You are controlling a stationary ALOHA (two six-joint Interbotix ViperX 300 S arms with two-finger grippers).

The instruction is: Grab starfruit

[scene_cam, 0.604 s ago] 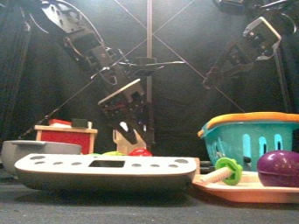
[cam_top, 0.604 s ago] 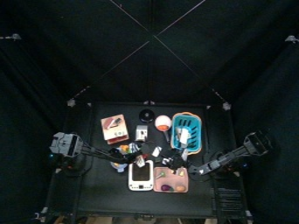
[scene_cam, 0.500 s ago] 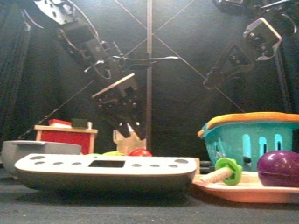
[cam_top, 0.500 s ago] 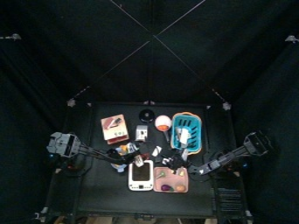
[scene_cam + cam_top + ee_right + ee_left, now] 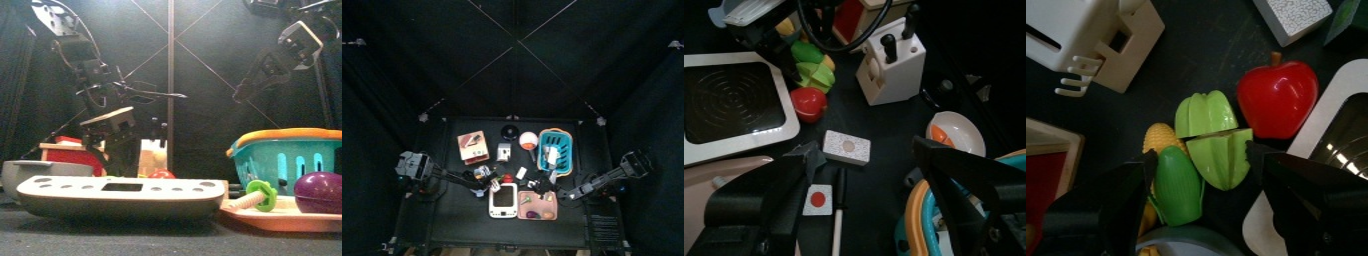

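Observation:
The green starfruit [image 5: 1213, 140] lies on the black table between a corn cob [image 5: 1168, 172] and a red apple [image 5: 1280, 95]. My left gripper [image 5: 1217, 200] is open and hovers just above the starfruit, one jaw on either side of it. In the front view the left gripper [image 5: 114, 124] hangs low behind the white toy stove. The starfruit also shows in the right wrist view [image 5: 814, 66]. My right gripper [image 5: 851, 200] is open and empty, held high at the right [image 5: 274, 65].
A white knife block [image 5: 1086, 35] stands close beside the fruit. A red box [image 5: 473, 146], a teal basket [image 5: 557, 150], a pink tray [image 5: 539, 206] with a purple ball [image 5: 321, 190], and a small grey box [image 5: 847, 147] crowd the table.
My left arm has swung left and come down, bringing its open gripper low over the fruit behind the toy stove. The right arm has not moved.

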